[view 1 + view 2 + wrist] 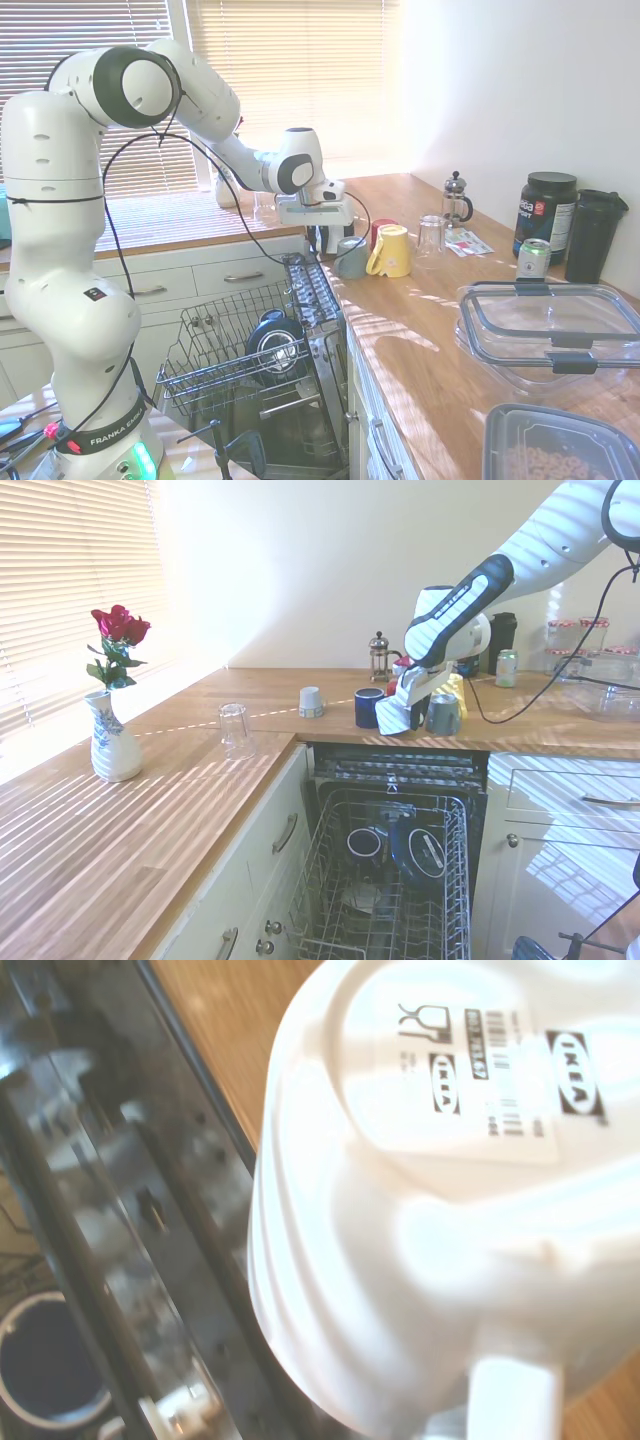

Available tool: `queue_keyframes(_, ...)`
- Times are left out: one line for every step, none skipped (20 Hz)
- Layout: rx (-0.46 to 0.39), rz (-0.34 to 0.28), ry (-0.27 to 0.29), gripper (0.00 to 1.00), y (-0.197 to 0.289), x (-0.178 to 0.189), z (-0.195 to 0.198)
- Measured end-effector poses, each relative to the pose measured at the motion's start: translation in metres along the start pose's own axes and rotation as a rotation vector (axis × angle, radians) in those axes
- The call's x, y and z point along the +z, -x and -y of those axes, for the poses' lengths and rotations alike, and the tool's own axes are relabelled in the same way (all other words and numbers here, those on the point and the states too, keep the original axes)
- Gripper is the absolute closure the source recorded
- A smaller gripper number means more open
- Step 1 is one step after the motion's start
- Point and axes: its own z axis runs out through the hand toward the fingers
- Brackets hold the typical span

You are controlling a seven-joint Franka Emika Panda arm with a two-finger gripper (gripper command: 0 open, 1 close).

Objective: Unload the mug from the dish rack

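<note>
The gripper [402, 712] grips the white mug [393, 716] upside down, just above the counter edge [330, 732] beyond the dish rack [385, 900]; I'd lower gently, clear of the neighbouring navy mug [368, 708].

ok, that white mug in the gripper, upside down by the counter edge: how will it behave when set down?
The mug looks like glazed ceramic: probably rigid, slick, and chippable if dropped. The gripper carries it tilted, base label facing the wrist camera, so it may rock unless levelled first. It hangs near the counter edge above the dish rack; a slip could send it back in.
</note>
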Motion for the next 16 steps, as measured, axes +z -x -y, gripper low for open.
queue_keyframes(0.003, 0.004, 0.002, 1.0, -0.002, 0.003, 0.006)
queue_keyframes(0.007, 0.008, 0.006, 1.0, -0.004, 0.005, 0.011)
queue_keyframes(0.01, 0.014, 0.012, 1.0, -0.006, 0.008, 0.015)
queue_keyframes(0.013, 0.018, 0.016, 1.0, -0.008, 0.009, 0.018)
queue_keyframes(0.017, 0.021, 0.019, 1.0, -0.01, 0.011, 0.021)
queue_keyframes(0.022, 0.023, 0.021, 1.0, -0.012, 0.012, 0.023)
queue_keyframes(0.026, 0.026, 0.024, 1.0, -0.015, 0.014, 0.024)
queue_keyframes(0.03, 0.029, 0.028, 1.0, -0.018, 0.017, 0.024)
queue_keyframes(0.034, 0.03, 0.032, 1.0, -0.021, 0.019, 0.023)
queue_keyframes(0.038, 0.031, 0.036, 1.0, -0.025, 0.022, 0.022)
queue_keyframes(0.043, 0.032, 0.04, 1.0, -0.028, 0.025, 0.02)
queue_keyframes(0.047, 0.033, 0.044, 1.0, -0.032, 0.029, 0.019)
queue_keyframes(0.049, 0.031, 0.046, 1.0, -0.037, 0.03, 0.019)
queue_keyframes(0.051, 0.03, 0.048, 1.0, -0.041, 0.031, 0.02)
queue_keyframes(0.053, 0.029, 0.05, 0.0, -0.044, 0.032, 0.021)
queue_keyframes(0.06, 0.035, 0.055, 0.0, -0.047, 0.032, 0.021)
